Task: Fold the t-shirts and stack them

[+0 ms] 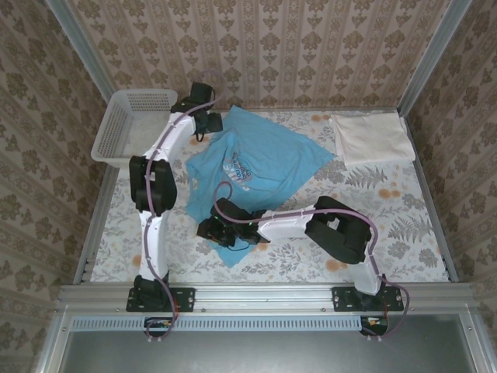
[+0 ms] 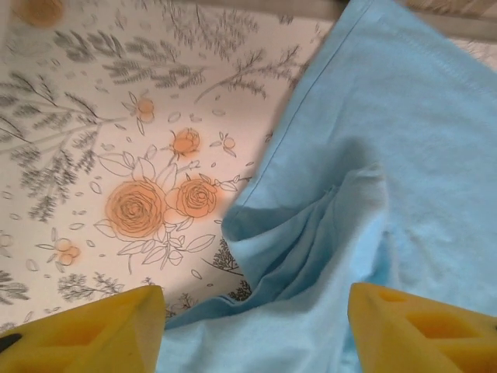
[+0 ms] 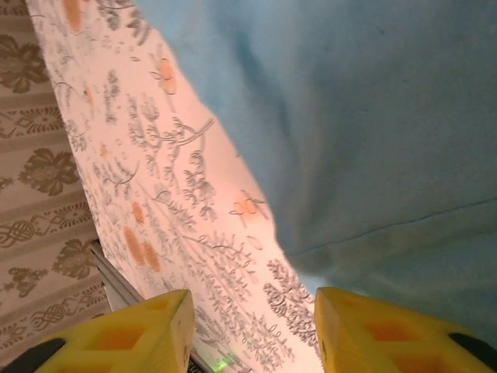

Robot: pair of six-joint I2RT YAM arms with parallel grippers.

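My left tool (image 2: 256, 311) hovering wide over light blue cloth t-shirt (image 2: 404, 155); right tool (image 3: 252, 315) gaping above floral-print worktop (image 3: 171, 194); damask wallpaper (image 1: 256, 47) surrounding.

The top camera looks steeply down from above the near edge on the whole counter (image 1: 404, 225). Both wrist cameras look closely at the light blue t-shirt (image 1: 272, 155), shared with it.

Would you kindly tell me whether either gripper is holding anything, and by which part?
Nothing is held: the left gripper and right gripper both stand open over edges of the light blue cloth t-shirt.
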